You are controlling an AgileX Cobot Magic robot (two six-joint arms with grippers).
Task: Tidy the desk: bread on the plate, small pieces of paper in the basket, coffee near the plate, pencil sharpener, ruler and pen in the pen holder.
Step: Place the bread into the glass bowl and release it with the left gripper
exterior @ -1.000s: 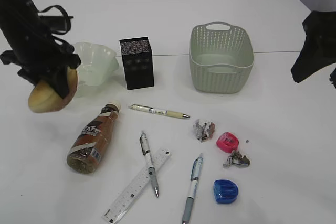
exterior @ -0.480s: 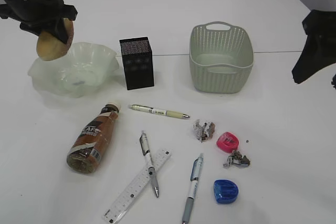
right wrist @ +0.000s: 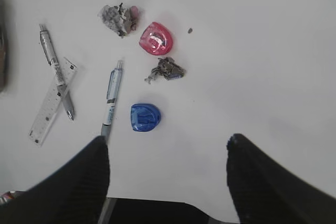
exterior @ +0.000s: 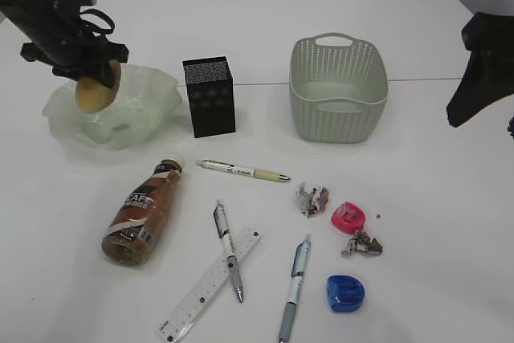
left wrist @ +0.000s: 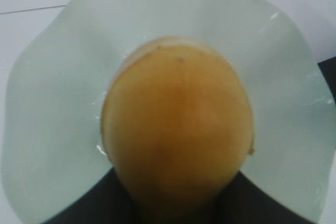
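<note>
A: Start at the upper left of the exterior frame. The left gripper (exterior: 95, 78) is clamped on the bread (exterior: 97, 86), which hangs over the plate (exterior: 152, 86). The left wrist view shows the bun centred on the green glass, though I can't tell whether it touches the bottom.

B: So the risk is the release. Let go from too high and the bun could bounce or roll against that wavy rim, or nudge the light dish toward the pen holder (exterior: 209, 95) just beside it.

A: Agreed. Lower left, the coffee (exterior: 142, 213) lies on its side; round, it may roll when pinched. One pen (exterior: 227, 248) rests across the ruler (exterior: 209, 283), so lifting either could drag the other.

B: Further right, two paper scraps (exterior: 312, 199) sit close to the pink sharpener (exterior: 348, 216); a wide grasp might catch both. The basket (exterior: 339, 98) stands upper centre.

A: Far right, the right gripper (right wrist: 168, 166) hangs well above the desk (exterior: 434, 198), fingers spread, holding nothing.
</note>
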